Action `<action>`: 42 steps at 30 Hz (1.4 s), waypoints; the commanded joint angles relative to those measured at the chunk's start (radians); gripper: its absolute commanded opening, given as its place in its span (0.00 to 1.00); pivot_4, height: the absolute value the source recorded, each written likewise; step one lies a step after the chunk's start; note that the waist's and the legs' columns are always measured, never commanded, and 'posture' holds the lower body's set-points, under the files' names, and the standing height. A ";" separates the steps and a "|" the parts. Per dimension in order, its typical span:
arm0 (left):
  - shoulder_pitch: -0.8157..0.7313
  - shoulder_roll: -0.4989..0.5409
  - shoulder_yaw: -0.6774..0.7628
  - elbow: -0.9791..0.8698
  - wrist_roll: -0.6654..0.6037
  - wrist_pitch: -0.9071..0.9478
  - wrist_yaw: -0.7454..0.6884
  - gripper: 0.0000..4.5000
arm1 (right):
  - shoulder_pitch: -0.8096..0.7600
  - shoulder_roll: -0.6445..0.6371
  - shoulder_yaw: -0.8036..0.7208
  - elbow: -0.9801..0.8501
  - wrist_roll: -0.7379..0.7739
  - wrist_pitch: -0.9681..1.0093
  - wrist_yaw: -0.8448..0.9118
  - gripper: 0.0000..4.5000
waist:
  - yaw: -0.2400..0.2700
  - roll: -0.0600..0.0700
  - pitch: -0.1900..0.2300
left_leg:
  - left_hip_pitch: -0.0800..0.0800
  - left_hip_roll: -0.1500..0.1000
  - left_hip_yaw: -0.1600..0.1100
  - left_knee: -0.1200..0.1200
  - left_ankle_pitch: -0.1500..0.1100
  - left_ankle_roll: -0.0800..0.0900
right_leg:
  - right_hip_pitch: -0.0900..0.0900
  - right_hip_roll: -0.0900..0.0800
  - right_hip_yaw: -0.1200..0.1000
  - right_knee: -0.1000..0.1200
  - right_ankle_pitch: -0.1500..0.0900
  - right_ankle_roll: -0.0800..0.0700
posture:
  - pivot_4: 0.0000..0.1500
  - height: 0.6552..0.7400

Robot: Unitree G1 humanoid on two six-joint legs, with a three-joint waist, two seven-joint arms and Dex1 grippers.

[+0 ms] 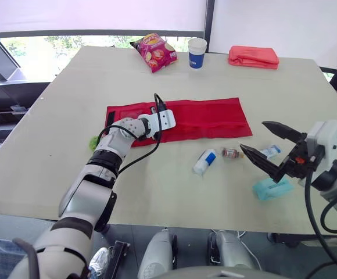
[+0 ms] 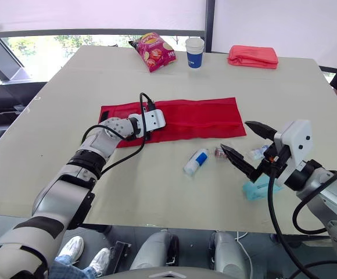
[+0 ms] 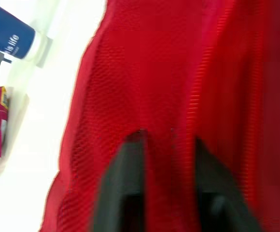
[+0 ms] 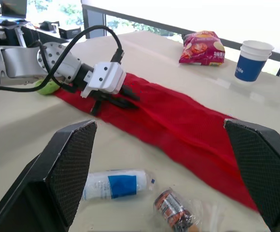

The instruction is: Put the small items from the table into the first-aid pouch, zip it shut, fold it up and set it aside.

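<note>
Pouch: The red first-aid pouch (image 1: 209,116) lies flat and spread out in the middle of the head view, on the pale table (image 1: 52,151).
Small things: We count 4 loose ones at the lower right, below the pouch and not touching it. They are a white bottle (image 1: 205,161) with a blue label, a little see-through packet (image 1: 232,153), a small white and blue tube (image 1: 271,151) and a teal pack (image 1: 271,189).
Done so far: We think nothing is packed yet. All 4 things lie on the table.
Left to do: Put the 4 things in, zip, fold, set aside. That is nearly the whole job.
Left gripper: The left gripper (image 3: 165,140) sits on the left part of the pouch. Its fingers (image 3: 130,159) are a little apart and rest on the cloth. We cannot tell if they pinch a fold.
Right gripper: The right gripper (image 1: 253,135) is spread wide and has hold of nothing. It hangs over the small things.
Look and feel: The pouch is soft net cloth with tiny holes and long sewn lines, so we think it will bend and slide. The bottle is round and smooth and may roll. The packet looks like crinkly plastic. The teal pack looks soft and blocky.
Far side: At the top of the frame sit a pink snack bag (image 1: 154,51), a paper cup (image 1: 197,52) and a folded red bundle (image 1: 253,56).
</note>
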 commanded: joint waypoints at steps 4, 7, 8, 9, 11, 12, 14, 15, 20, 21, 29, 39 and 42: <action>0.024 -0.005 0.028 -0.118 -0.062 0.031 -0.084 0.01 | 0.041 -0.039 -0.068 -0.035 0.015 -0.021 0.021 1.00 | 0.001 0.000 0.000 | 0.000 0.000 0.000 0.000 0.000 0.000 | 0.000 0.000 0.000 0.000 0.000 0.000 | 1.00 1.00; 0.032 -0.013 0.032 -0.170 -0.089 0.051 -0.117 0.01 | 0.071 -0.050 -0.097 -0.042 0.026 -0.022 0.036 1.00 | 0.002 0.000 0.000 | -0.001 0.000 -0.001 0.000 0.000 0.000 | 0.000 0.000 0.000 0.000 0.000 0.000 | 1.00 1.00; 0.035 -0.017 0.034 -0.189 -0.098 0.066 -0.130 0.01 | 0.084 -0.055 -0.108 -0.045 0.030 -0.021 0.043 1.00 | 0.003 0.000 0.000 | -0.001 0.000 -0.001 0.000 0.000 0.000 | 0.000 0.000 0.001 0.000 0.000 0.000 | 1.00 1.00; 0.039 -0.019 0.036 -0.204 -0.105 0.080 -0.140 0.01 | 0.093 -0.058 -0.115 -0.047 0.034 -0.022 0.048 1.00 | 0.002 0.000 0.000 | -0.001 0.000 -0.001 0.000 0.000 0.000 | 0.000 0.000 0.001 -0.001 0.000 0.000 | 1.00 1.00; 0.053 -0.024 0.030 -0.255 -0.119 0.096 -0.169 0.01 | 0.126 -0.066 -0.142 -0.050 0.036 -0.025 0.065 1.00 | 0.002 0.000 0.000 | -0.001 -0.001 -0.001 0.000 0.000 0.000 | 0.000 0.000 0.002 -0.001 0.000 0.000 | 1.00 1.00; 0.061 -0.030 0.027 -0.282 -0.127 0.102 -0.184 0.01 | 0.142 -0.070 -0.156 -0.052 0.037 -0.027 0.074 1.00 | 0.002 0.000 0.000 | -0.001 -0.001 -0.001 0.001 0.000 0.000 | 0.000 0.000 0.002 0.000 0.000 0.000 | 1.00 1.00; 0.080 -0.038 0.019 -0.332 -0.137 0.114 -0.210 0.01 | 0.162 -0.073 -0.172 -0.055 0.042 -0.031 0.083 1.00 | 0.002 0.000 0.000 | -0.001 -0.001 -0.001 0.001 0.000 0.000 | 0.001 0.000 0.002 0.000 0.000 0.000 | 1.00 1.00; 0.093 -0.042 0.014 -0.356 -0.140 0.118 -0.220 0.01 | 0.167 -0.073 -0.176 -0.058 0.046 -0.031 0.083 1.00 | 0.002 0.000 0.000 | -0.001 -0.001 -0.001 0.001 0.000 0.000 | 0.001 0.000 0.002 0.000 0.000 0.000 | 1.00 1.00; 0.141 -0.037 -0.005 -0.426 -0.137 0.117 -0.256 0.01 | 0.189 -0.066 -0.168 -0.077 0.051 -0.031 0.074 1.00 | 0.000 0.000 0.000 | 0.000 -0.001 -0.001 0.001 0.000 0.000 | 0.001 0.001 0.003 0.000 0.000 0.000 | 1.00 1.00; 0.147 -0.033 -0.005 -0.434 -0.136 0.118 -0.261 0.01 | 0.196 -0.067 -0.165 -0.081 0.048 -0.029 0.073 1.00 | 0.000 0.000 0.000 | 0.001 0.000 -0.001 0.001 0.000 0.000 | 0.001 0.002 0.003 0.000 0.000 0.000 | 1.00 1.00; 0.097 -0.007 -0.002 -0.295 -0.094 0.032 -0.213 0.01 | 0.247 -0.135 -0.120 -0.031 -0.116 -0.030 0.094 1.00 | 0.001 0.000 0.000 | 0.001 -0.001 -0.001 0.001 0.000 0.000 | 0.001 0.002 0.004 0.000 -0.001 0.001 | 1.00 1.00; -0.043 -0.023 -0.015 0.035 -0.032 -0.139 -0.085 0.01 | 0.078 -0.097 0.183 -0.049 -0.221 0.022 0.006 1.00 | 0.001 -0.001 0.000 | 0.001 -0.001 -0.001 0.001 0.000 0.000 | 0.001 0.003 0.004 0.000 -0.001 0.001 | 1.00 1.00; -0.060 -0.026 -0.010 0.082 -0.030 -0.164 -0.077 0.01 | 0.006 -0.057 0.309 -0.043 -0.272 0.066 -0.042 1.00 | 0.001 -0.001 0.000 | -0.001 -0.001 -0.001 0.002 0.000 0.000 | 0.001 0.002 0.003 0.000 -0.001 0.001 | 1.00 1.00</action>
